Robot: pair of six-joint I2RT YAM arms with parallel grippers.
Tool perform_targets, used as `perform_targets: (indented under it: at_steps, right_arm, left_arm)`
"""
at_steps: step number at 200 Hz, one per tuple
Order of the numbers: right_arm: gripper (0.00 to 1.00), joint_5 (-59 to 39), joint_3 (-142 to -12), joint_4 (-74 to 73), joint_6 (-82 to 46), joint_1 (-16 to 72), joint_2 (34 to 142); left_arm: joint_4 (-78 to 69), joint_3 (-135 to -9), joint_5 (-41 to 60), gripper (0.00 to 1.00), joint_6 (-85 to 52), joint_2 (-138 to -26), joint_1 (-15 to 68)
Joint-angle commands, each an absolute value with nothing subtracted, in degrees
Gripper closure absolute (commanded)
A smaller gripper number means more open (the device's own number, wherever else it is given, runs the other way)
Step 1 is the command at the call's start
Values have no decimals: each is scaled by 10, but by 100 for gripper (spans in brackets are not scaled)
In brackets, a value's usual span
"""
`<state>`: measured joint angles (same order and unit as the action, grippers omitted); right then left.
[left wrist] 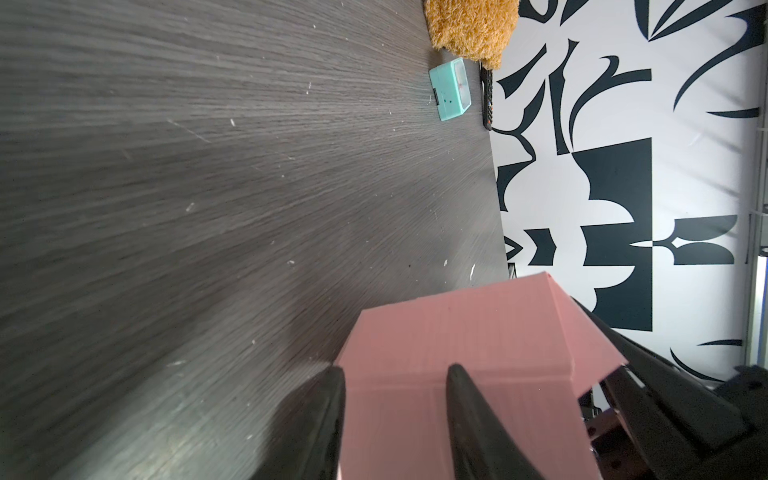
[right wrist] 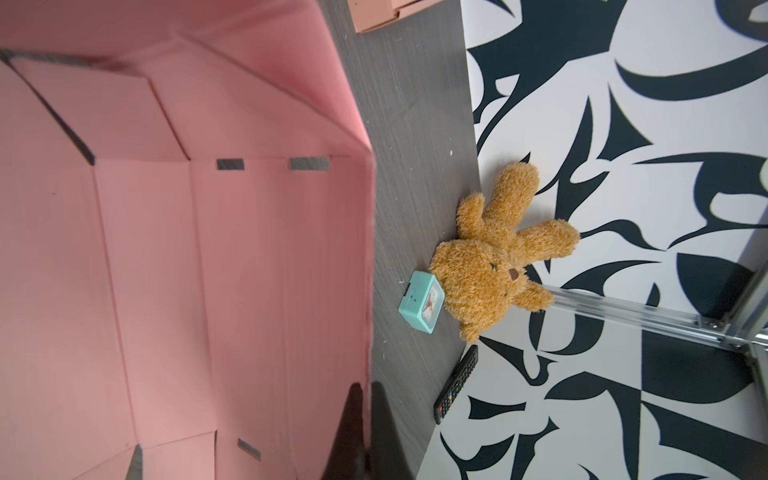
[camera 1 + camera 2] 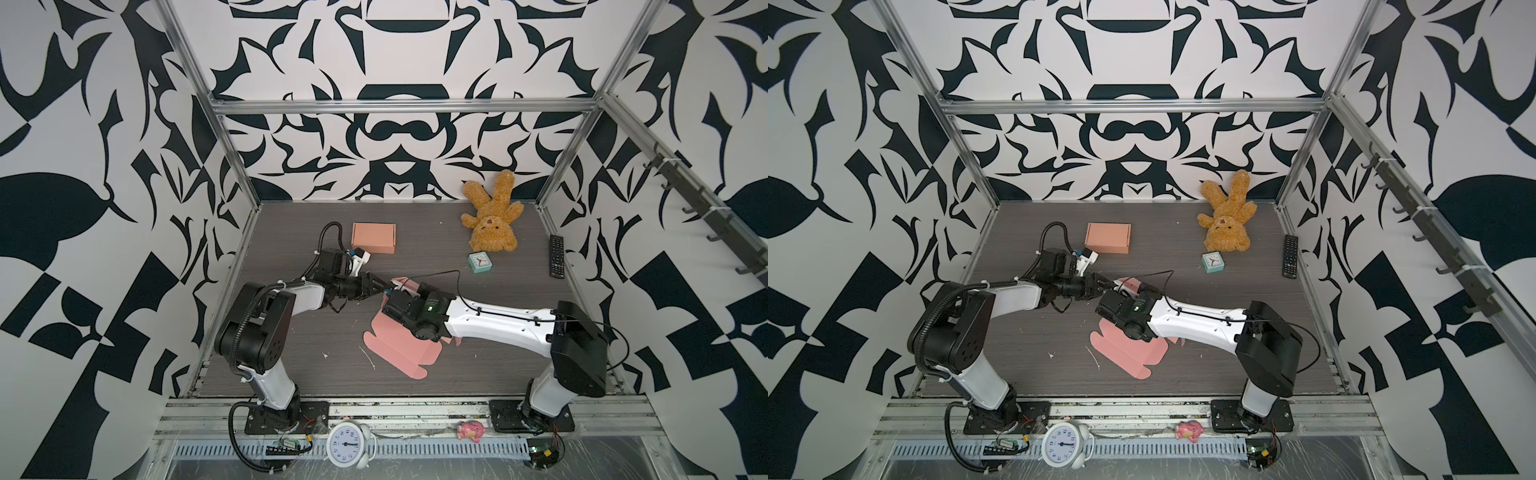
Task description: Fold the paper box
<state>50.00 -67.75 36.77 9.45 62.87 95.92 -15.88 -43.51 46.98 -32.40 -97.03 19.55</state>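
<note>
**A:** What's the room like from above?

**B:** In both top views a dark wood-grain table (image 3: pixel 478 374) sits inside an aluminium frame (image 3: pixel 399 106). Black-and-white patterned walls (image 3: pixel 104 208) stand on three sides. The pink paper box (image 3: pixel 395 351) lies mostly flat at the middle front, with one flap raised at its far end. A folded cardboard box (image 3: pixel 374 237) sits further back. A teddy bear (image 3: pixel 492 226), a teal clock (image 3: pixel 478 262) and a remote control (image 3: pixel 556 255) lie at the back right.

**A:** Anything hidden?

**B:** The right arm (image 3: pixel 498 322) covers part of the paper box and its own tip.

**A:** And the left wrist view?

**B:** It shows scuffed table grain with patterned wall beyond. The left tool (image 1: pixel 395 368) has its fingers apart against a raised pink panel. I cannot tell whether they press it. The bear is cut off at the picture's edge.

**A:** Right wrist?

**B:** The right tool (image 2: pixel 368 388) is pinched together on the edge of an upright pink wall. The box's inside fills nearly half the picture, with creases and slots showing. Only a corner of the cardboard box is in view.
</note>
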Motion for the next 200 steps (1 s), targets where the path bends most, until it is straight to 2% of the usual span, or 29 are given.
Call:
perform_targets:
  at_steps: [1, 120, 200]
  right_arm:
    - [100, 543, -660, 315, 141, 637, 944]
    - [100, 597, -548, 95, 303, 667, 948]
    - [100, 574, -500, 21, 358, 678, 926]
  left_arm:
    - [-172, -415, 478, 57, -328, -949, 202]
    - [-239, -308, 434, 56, -330, -904, 214]
    - [-284, -268, 392, 54, -300, -882, 249]
